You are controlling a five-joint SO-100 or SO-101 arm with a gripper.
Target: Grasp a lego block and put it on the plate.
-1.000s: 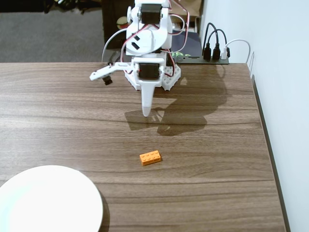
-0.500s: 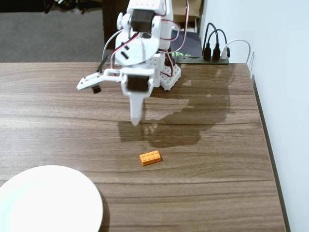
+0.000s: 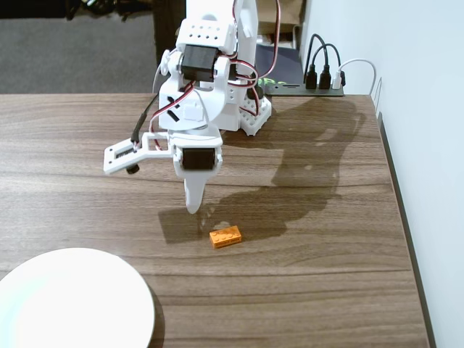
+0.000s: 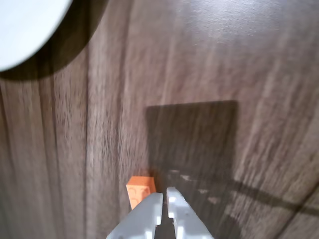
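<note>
A small orange lego block (image 3: 225, 237) lies flat on the wooden table, near the middle from left to right in the fixed view. My white gripper (image 3: 193, 208) hangs tip-down just above the table, a little to the left of the block and behind it, apart from it. In the wrist view the gripper (image 4: 164, 195) has its two fingers pressed close together, shut on nothing, and the lego block (image 4: 139, 191) peeks out just left of the tips. The white round plate (image 3: 72, 301) sits at the table's front left corner, and its edge shows in the wrist view (image 4: 25, 25) at top left.
The arm's base (image 3: 243, 116) stands at the back edge of the table. A power strip with plugs (image 3: 322, 81) sits behind it on the right. A white wall (image 3: 428, 145) borders the table's right edge.
The arm has reached forward and down, and slightly left. Its gripper tip has moved from mid-table to just beside the lego block. Block and plate have not moved.
</note>
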